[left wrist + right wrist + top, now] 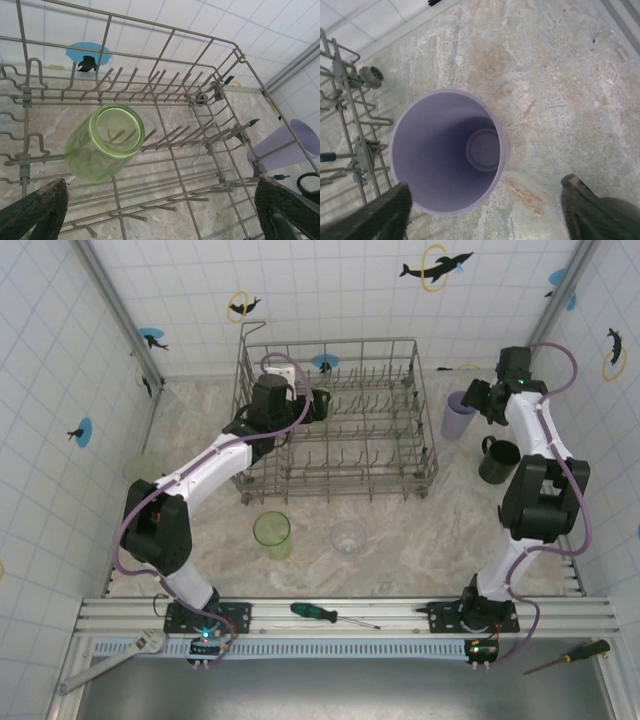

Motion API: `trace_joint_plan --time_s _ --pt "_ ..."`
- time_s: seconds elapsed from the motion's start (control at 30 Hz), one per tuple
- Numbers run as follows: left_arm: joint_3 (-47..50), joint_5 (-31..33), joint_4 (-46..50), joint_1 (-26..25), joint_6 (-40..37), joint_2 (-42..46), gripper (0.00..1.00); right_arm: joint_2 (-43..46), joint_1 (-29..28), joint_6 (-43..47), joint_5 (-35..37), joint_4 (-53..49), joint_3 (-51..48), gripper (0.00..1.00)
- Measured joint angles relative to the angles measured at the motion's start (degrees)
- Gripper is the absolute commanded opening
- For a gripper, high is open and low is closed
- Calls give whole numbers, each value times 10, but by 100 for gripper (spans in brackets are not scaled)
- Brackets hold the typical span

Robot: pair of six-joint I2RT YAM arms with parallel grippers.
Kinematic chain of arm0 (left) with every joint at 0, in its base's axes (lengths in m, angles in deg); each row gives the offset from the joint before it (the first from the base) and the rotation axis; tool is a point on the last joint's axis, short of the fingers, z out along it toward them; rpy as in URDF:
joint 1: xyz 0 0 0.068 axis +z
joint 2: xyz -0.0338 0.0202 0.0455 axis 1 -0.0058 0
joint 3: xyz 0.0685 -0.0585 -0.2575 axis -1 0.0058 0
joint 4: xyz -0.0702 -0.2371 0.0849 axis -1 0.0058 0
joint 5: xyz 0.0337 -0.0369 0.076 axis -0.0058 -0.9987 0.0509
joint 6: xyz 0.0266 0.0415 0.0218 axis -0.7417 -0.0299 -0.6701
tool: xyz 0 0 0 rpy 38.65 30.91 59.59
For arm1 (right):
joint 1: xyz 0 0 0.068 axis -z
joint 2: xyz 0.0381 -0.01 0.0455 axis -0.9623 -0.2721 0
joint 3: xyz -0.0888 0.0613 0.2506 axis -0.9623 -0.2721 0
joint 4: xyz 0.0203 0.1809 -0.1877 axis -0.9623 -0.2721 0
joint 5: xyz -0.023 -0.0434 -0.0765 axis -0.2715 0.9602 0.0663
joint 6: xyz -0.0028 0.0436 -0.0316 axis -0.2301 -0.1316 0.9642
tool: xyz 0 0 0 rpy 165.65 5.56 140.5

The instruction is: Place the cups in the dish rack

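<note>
Cups are spread about the scene. The lilac cup (445,150) stands upright on the surface (560,75), just right of the dish rack (340,343). The right fingers (590,205) are spread to either side of it from above. The one on the rack side is close at the rim, though contact cannot be told, and the other is apart from the cup, so nothing is pinched. The right arm (540,455) is folded, its wrist bent back over that cup, with the black mug (498,460) near it.

The left fingers (40,205) are spread wide and empty above the rack's inside. There a green cup (102,142) stands upside down on the wires. The left arm (200,475) stretches diagonally over the rack's near-left corner. In front of the rack, a second green cup (272,532) and a clear cup (348,536) stand on the surface.
</note>
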Motion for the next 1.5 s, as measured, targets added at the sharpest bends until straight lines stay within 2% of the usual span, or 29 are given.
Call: trace_joint_plan --time_s 0.1,0.43,0.6,0.83,1.23,1.5 --pt "0 0 0 0 3 5 98 -19 2 -4 -7 -3 23 57" --pt "0 -3 0 0 4 30 98 -79 2 -5 -14 -25 76 52" --pt "1 -5 0 0 4 30 98 -102 2 -2 -16 -36 76 35" --pt "2 -4 0 0 4 34 98 -121 5 -3 -25 -52 88 1" --pt "2 -11 0 0 4 35 98 -119 14 -6 -40 -58 95 0" --pt "2 -11 14 0 4 35 98 -61 40 -33 -75 -54 96 0"
